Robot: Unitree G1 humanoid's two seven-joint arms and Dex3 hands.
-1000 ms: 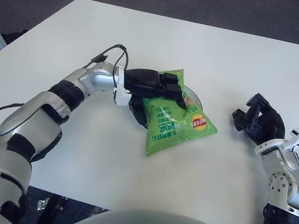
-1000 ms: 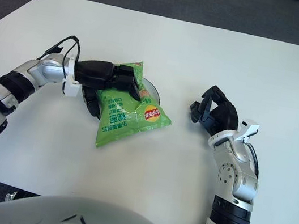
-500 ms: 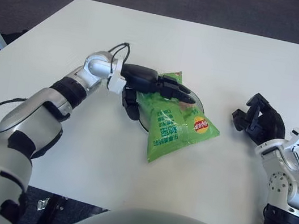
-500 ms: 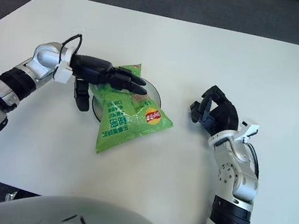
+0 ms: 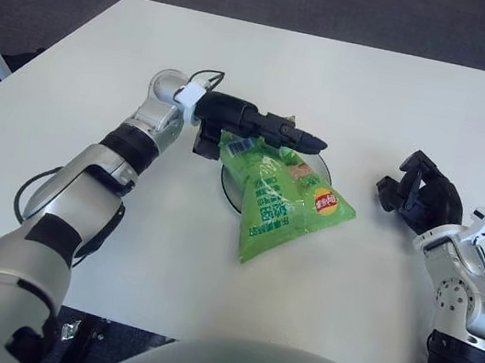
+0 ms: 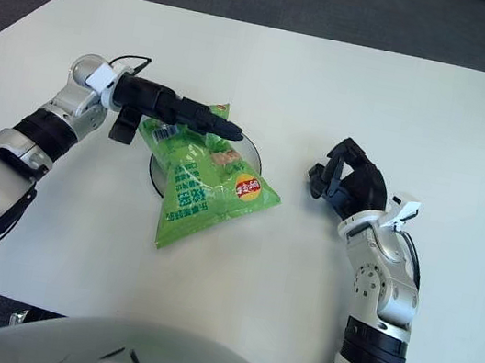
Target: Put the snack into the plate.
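white table (image 5: 407,88) — left hand (image 5: 252,125) fingers straight, empty, over snack (image 5: 282,197) on plate (image 5: 323,167).

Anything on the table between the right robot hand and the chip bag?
Nothing. In both eye views only bare white table separates the right robot hand from the chip bag. The left robot hand hangs over the bag's far end.

Left robot hand (image 5: 261,127): arm reaching forward, fingers extended flat, holding nothing. Right robot hand (image 5: 419,194): forearm roughly level, fingers curled and empty.
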